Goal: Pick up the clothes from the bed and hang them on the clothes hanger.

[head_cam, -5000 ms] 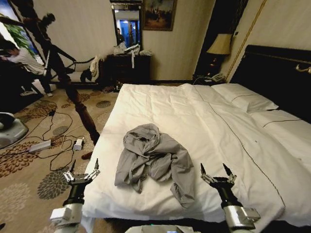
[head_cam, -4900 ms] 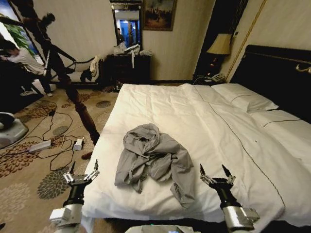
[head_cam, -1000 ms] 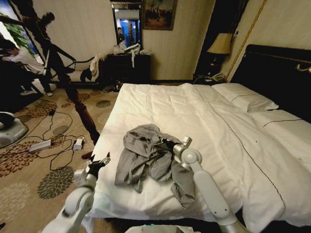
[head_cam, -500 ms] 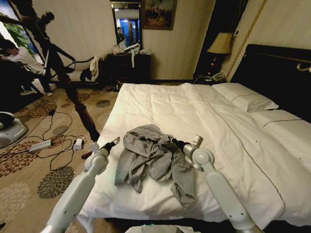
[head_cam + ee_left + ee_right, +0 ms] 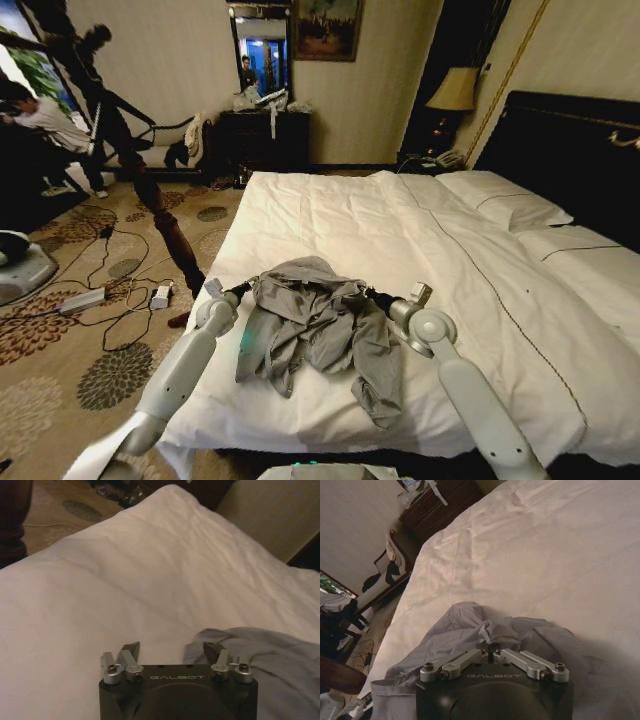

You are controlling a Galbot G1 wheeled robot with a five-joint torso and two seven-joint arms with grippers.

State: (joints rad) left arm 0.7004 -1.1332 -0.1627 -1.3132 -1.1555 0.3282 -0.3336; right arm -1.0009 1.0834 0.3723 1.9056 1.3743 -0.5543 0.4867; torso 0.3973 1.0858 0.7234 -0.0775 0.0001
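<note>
The grey shirt lies crumpled on the bed, between the two pincers. The right pincer has its fingers drawn together, pinching a fold of the shirt at its edge. The left pincer stands wide at the shirt's opposite edge, one finger touching the cloth, the other over bare duvet.

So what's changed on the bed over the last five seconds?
Both arms reached forward from the near edge. The right gripper has closed on a fold of the grey shirt; the left gripper, open, now sits at its left edge. The shirt remains on the bed.
</note>
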